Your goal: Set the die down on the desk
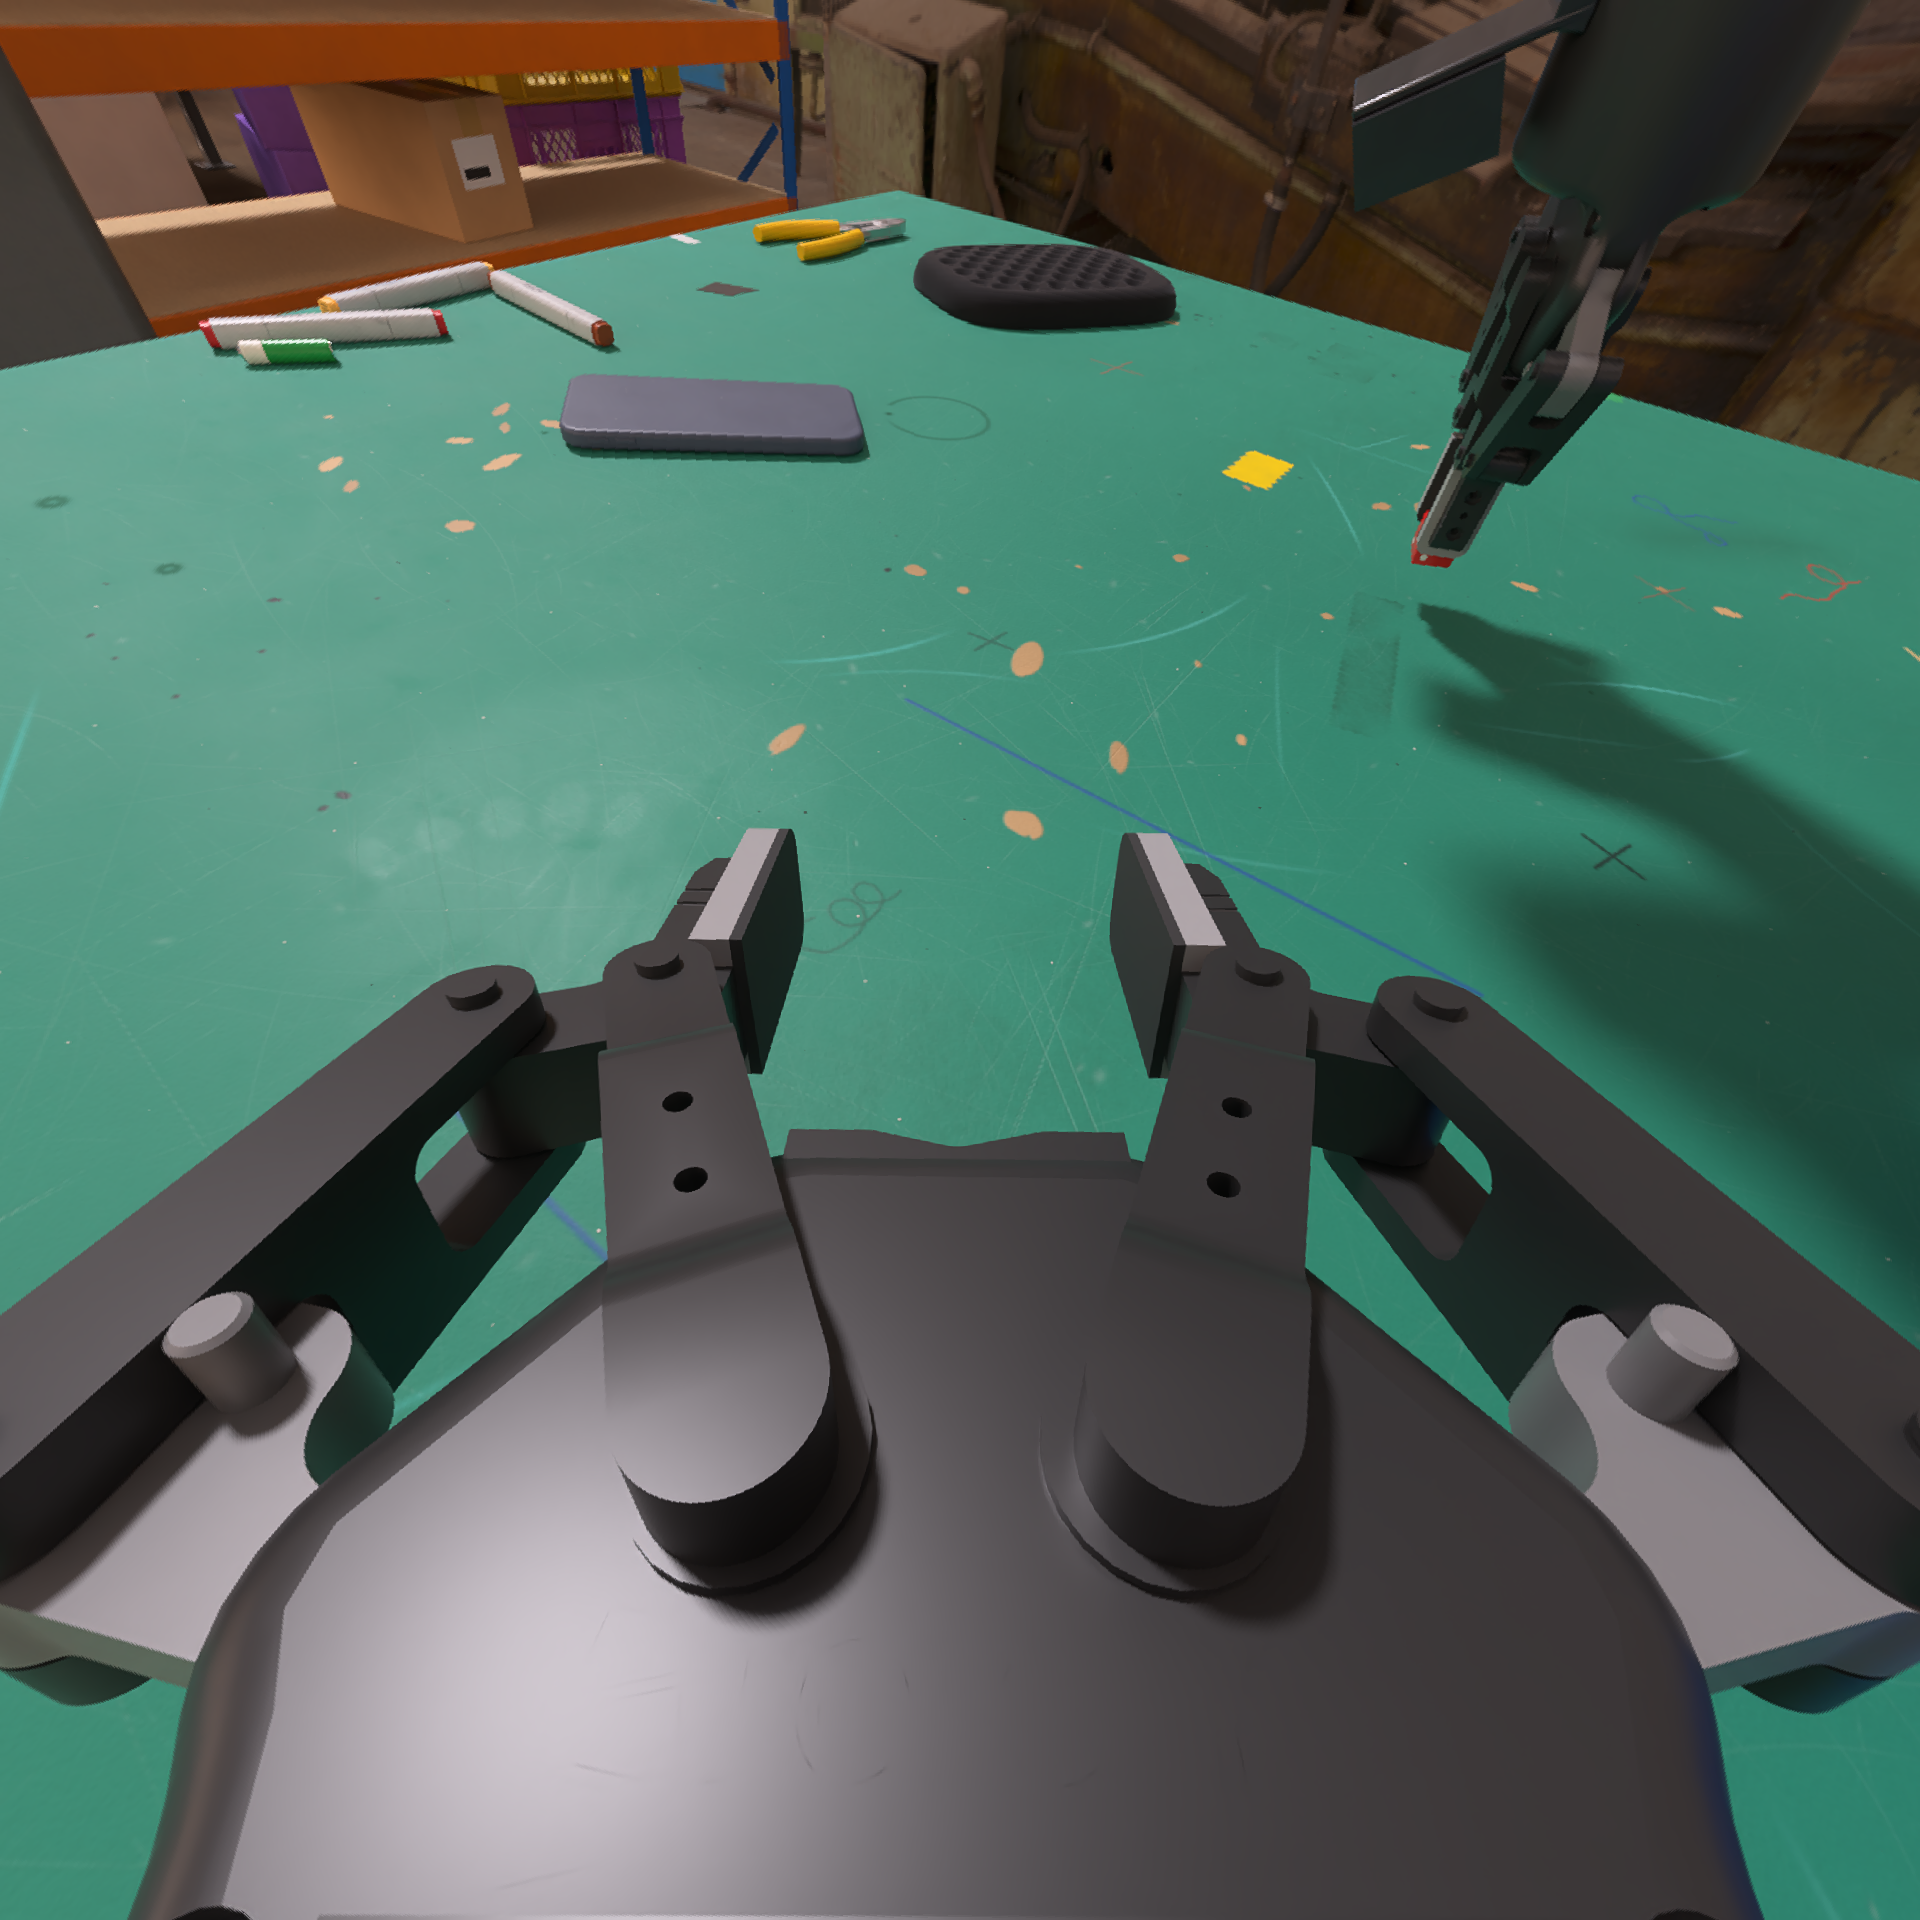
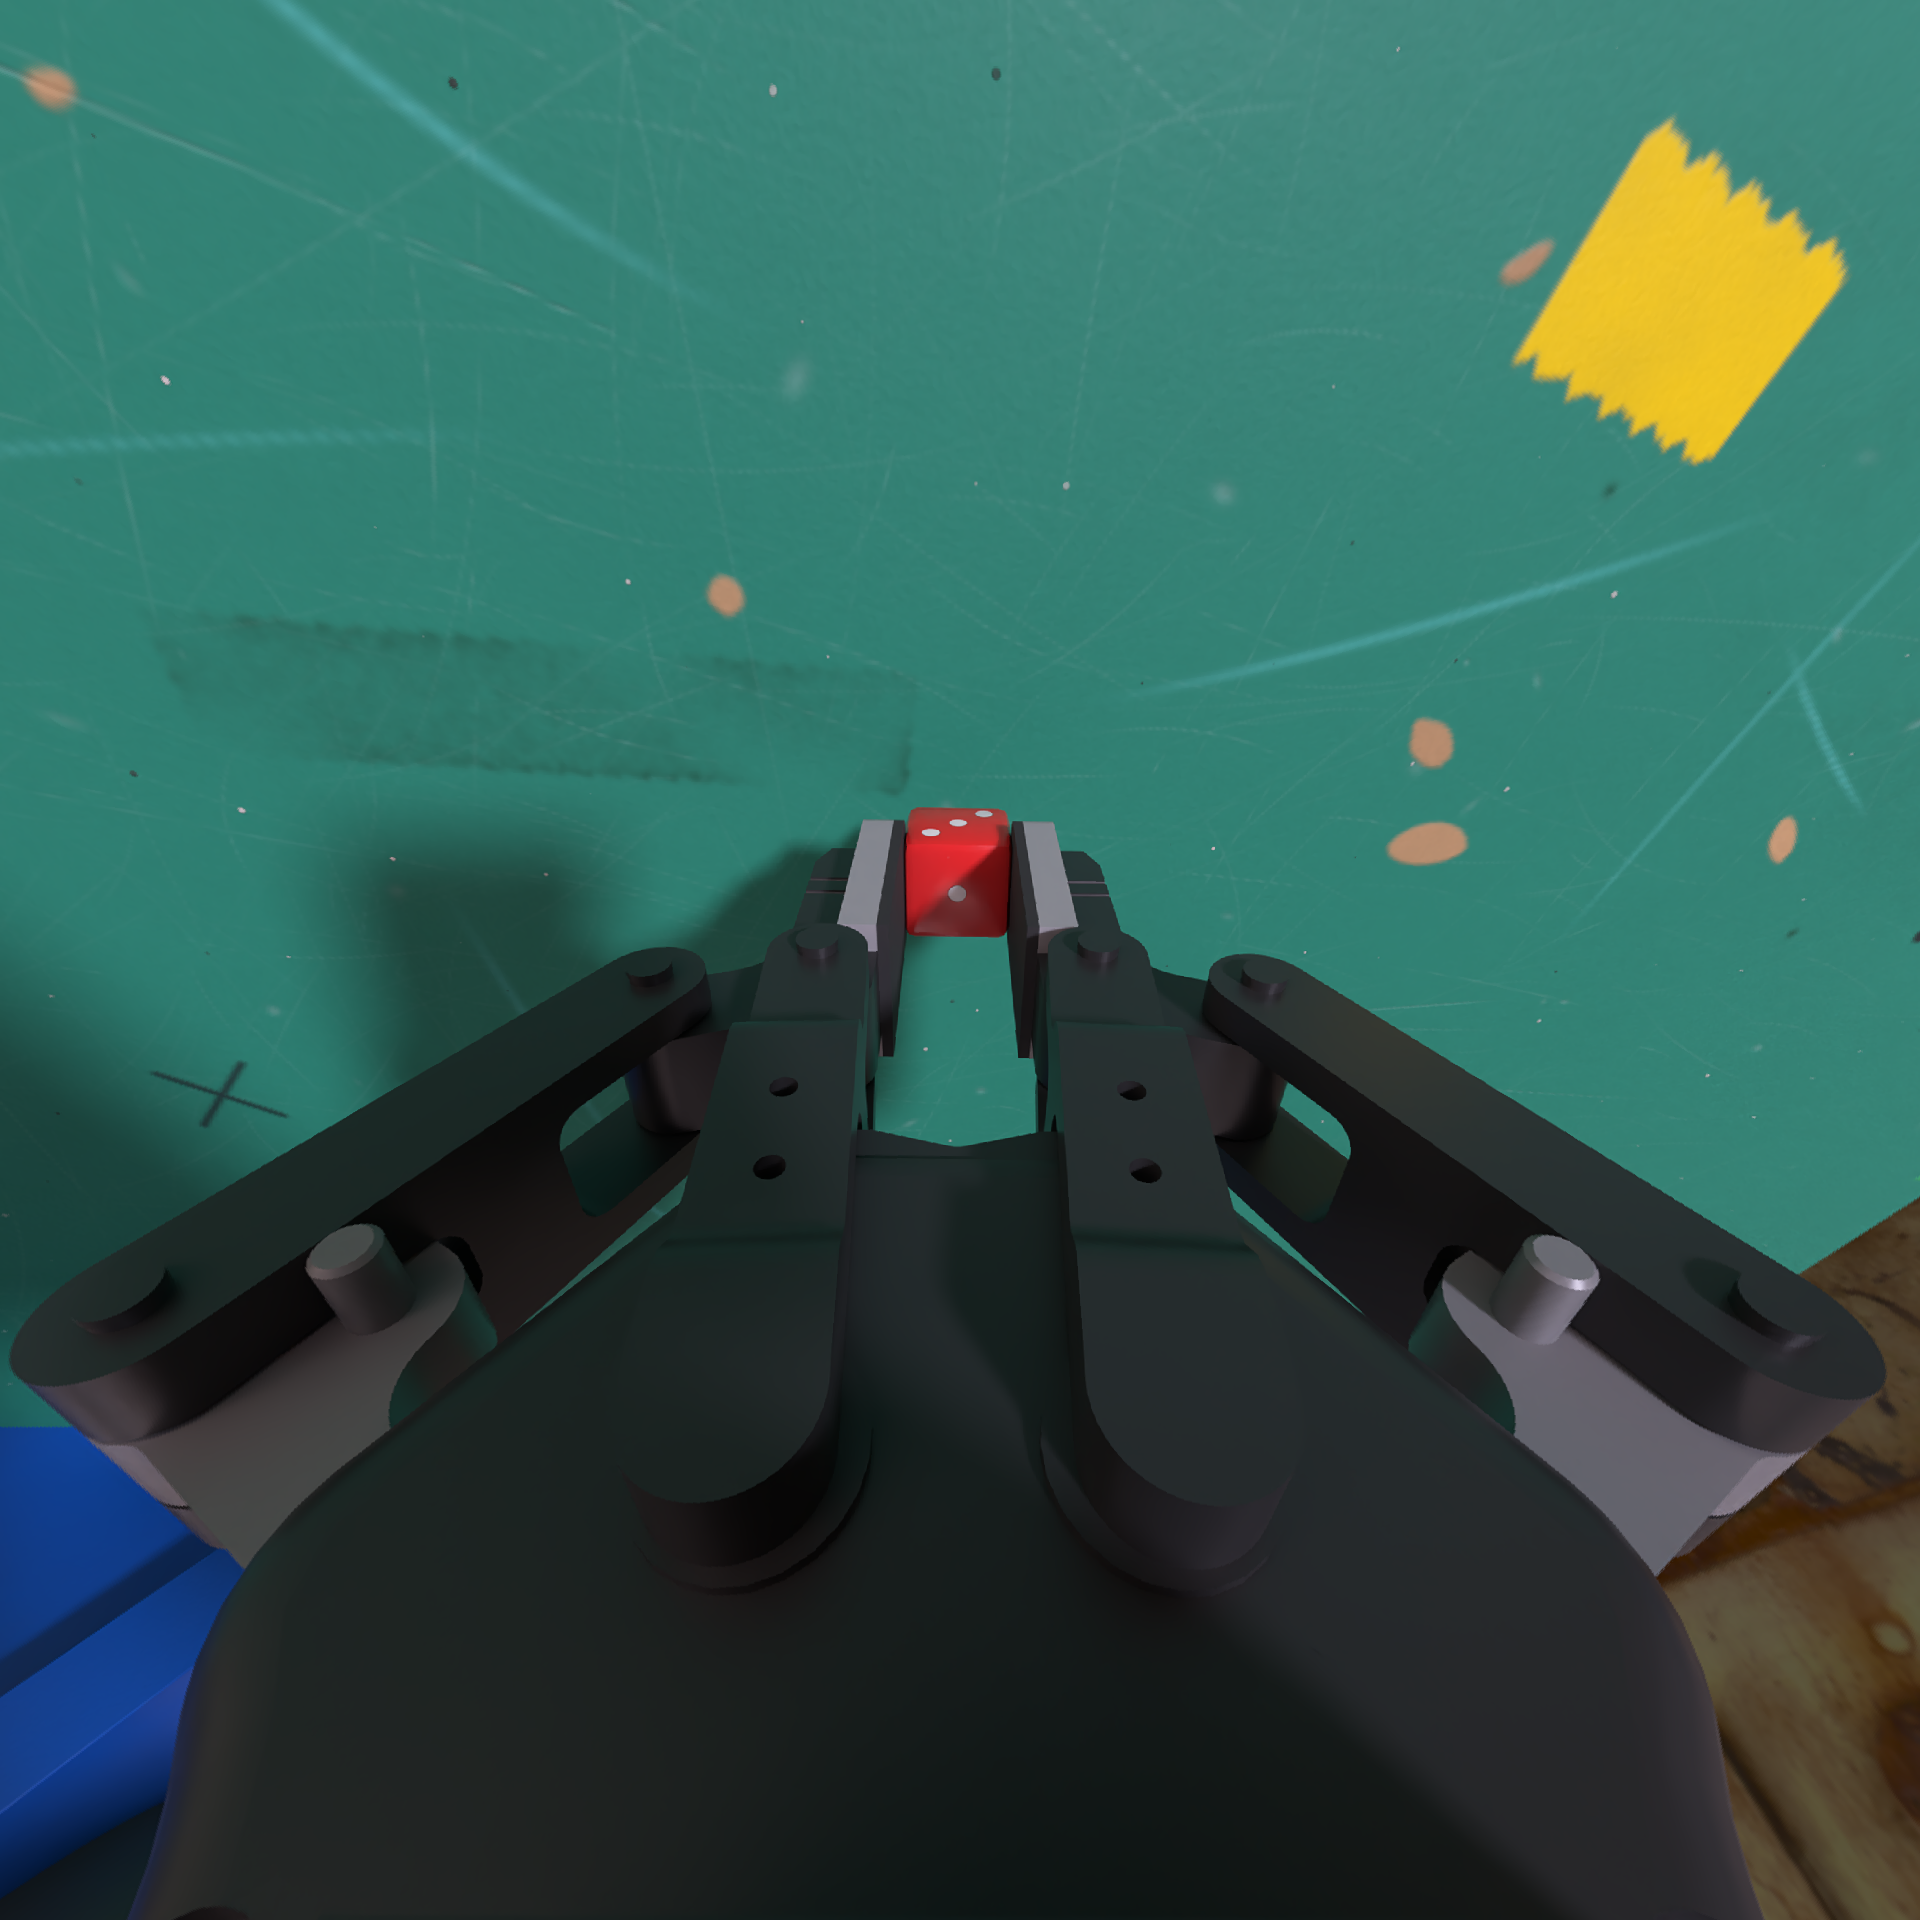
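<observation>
Red die (image 2: 957, 873), marked with white pips, is sitting clamped between the two pads of the right pincer (image 2: 957, 883) at the very fingertips. Both pads are pressing flat against opposite faces of the die, and its lower face is hanging clear of the green counter (image 2: 623, 416), with the pincer's shadow falling on the surface below and to the left. In the left wrist view the right pincer (image 1: 1439, 545) is showing at the upper right, pointing steeply downward, with only a red sliver of the die (image 1: 1431, 559) protruding beneath its tips, above the counter (image 1: 520, 644).

Left pincer (image 1: 956, 935) is standing with its jaws spread wide and nothing between them, hovering over a bare, scratched area of the counter.

Yellow tape scrap (image 2: 1683, 291) is lying flat on the counter, beyond and to the right of the die in the right wrist view; in the left wrist view the same scrap (image 1: 1257, 470) is lying just left of the right pincer.

Farther back on the counter the following items are resting well apart from the die:
- a grey rectangular pad (image 1: 713, 416);
- a black dimpled cushion (image 1: 1044, 286);
- yellow-handled pliers (image 1: 826, 237);
- several white markers (image 1: 405, 312) with coloured caps.
</observation>
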